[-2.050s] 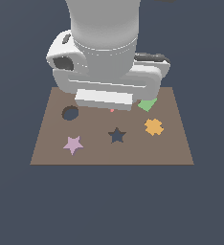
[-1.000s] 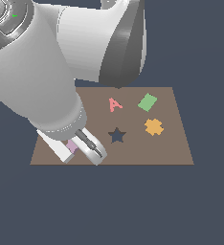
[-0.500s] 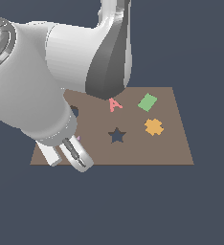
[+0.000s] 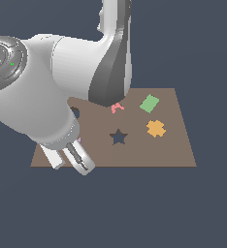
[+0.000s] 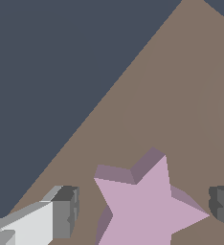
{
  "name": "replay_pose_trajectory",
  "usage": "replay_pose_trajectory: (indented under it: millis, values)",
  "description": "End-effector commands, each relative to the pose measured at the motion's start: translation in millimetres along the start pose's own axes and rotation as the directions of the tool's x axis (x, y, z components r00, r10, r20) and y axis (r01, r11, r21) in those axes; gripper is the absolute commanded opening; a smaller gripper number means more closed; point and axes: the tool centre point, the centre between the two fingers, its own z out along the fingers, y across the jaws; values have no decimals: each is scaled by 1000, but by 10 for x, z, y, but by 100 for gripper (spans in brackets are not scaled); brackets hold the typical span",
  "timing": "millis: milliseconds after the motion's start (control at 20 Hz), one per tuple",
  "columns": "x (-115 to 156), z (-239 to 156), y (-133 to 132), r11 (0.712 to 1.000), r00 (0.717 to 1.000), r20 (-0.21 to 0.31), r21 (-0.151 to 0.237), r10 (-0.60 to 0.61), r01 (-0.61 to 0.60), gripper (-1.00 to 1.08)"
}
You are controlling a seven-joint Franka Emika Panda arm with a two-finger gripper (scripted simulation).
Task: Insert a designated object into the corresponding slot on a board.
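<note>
Wrist view: lilac star (image 5: 140, 206) between the released jaws, touching neither finger (image 5: 65, 212).

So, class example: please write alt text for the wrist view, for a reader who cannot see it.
A pale lilac-pink star lies flat on the brown board, between the two grey fingertips of an open gripper that do not touch it. Dark blue-grey background fills the area beyond the board's slanting edge.
</note>
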Motion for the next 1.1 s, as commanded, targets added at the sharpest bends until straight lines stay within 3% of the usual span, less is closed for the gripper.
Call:
replay_pose_trajectory:
  millis: [0,50,700,1050]
  values:
    - [2,33,-1,1000,1000,0,1,1,-1,100]
    - [2,33,-1,1000,1000,0,1,1,-1,-100]
    - [-4,27,-9,1000,1000,-1,1,-3,3,-100]
    - [-165,11,-145,996,996,-1,1,-95,95,-100]
